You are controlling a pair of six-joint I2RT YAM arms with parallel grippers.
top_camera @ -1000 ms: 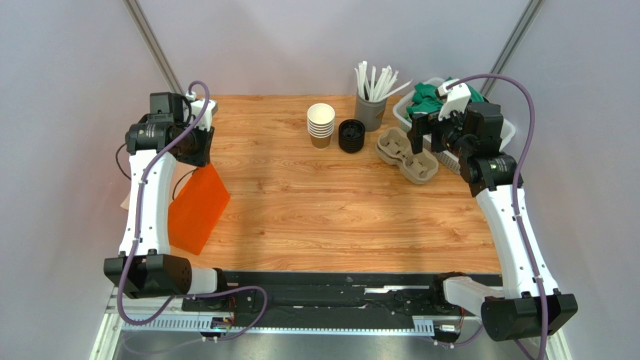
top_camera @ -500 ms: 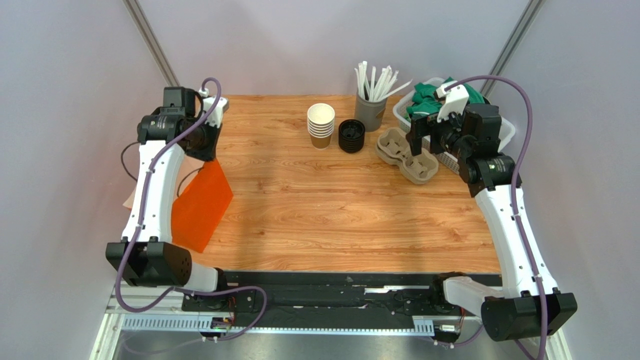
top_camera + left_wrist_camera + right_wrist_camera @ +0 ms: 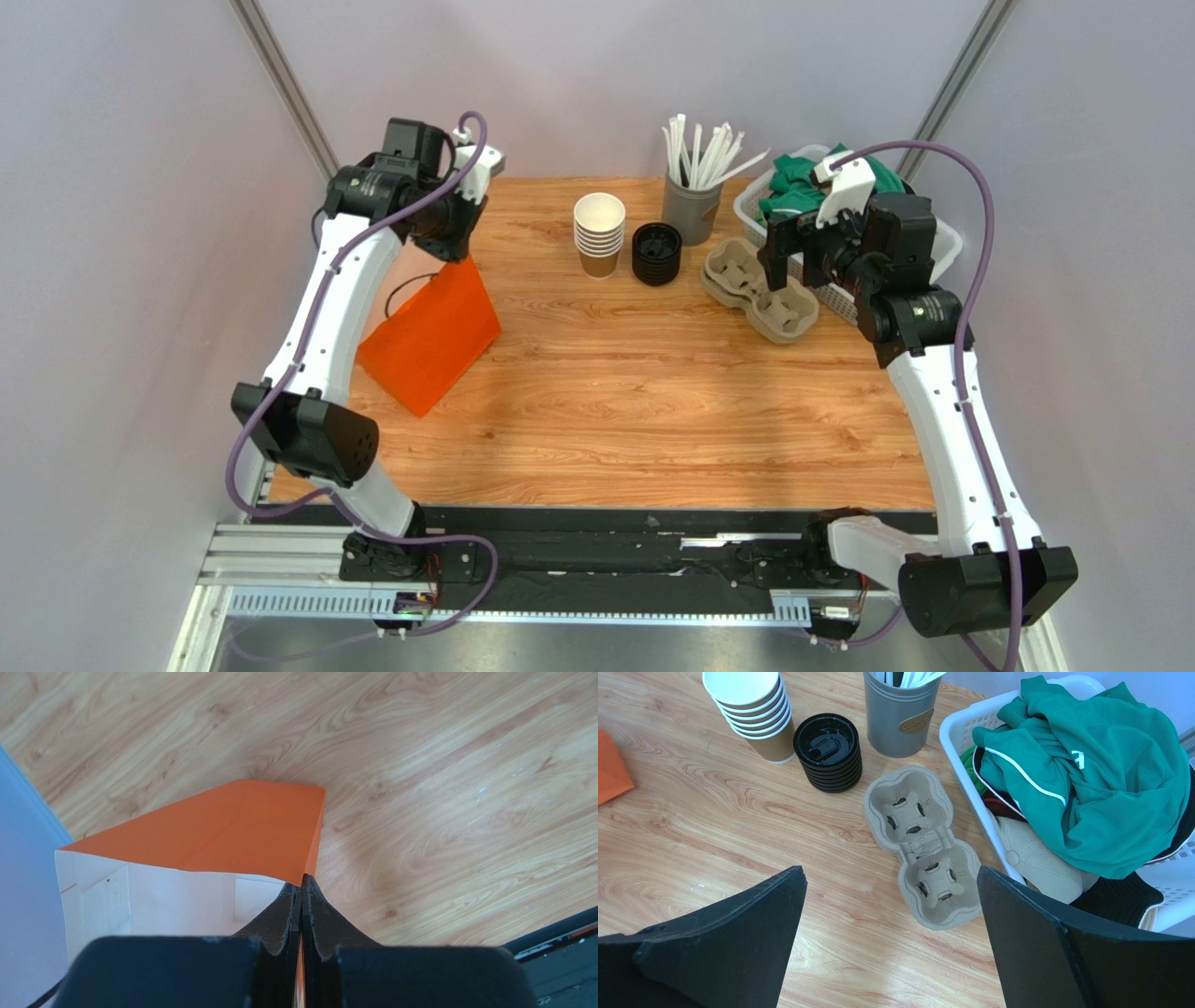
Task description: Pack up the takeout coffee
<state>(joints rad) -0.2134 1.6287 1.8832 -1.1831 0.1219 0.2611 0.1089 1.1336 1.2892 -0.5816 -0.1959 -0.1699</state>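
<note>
Two arms are on my screens, and I place everything relative to the stack of lidless paper cups [image 3: 599, 231] at the far middle of the table [image 3: 631, 406]. The left gripper [image 3: 302, 885] is well to the left of that stack, its fingers pressed together on the top edge of the orange bag [image 3: 231, 829], pinching one wall of it. The bag hangs tilted below the gripper, mouth open, with its white inside facing the wrist camera. I cannot tell whether its lower corner touches the table. The right gripper [image 3: 795, 266] is well to the right of the stack, fingers spread wide and holding nothing, hovering above the pulp cup carrier [image 3: 922, 843]. A stack of black lids [image 3: 828, 750] stands just beside the cup stack on its right. A grey canister of white straws [image 3: 690, 207] stands beyond the lids, further right. A white basket [image 3: 955, 742] with a green garment [image 3: 1102, 777] sits right of the carrier. I cannot tell where the takeout coffee is from these views.
</note>
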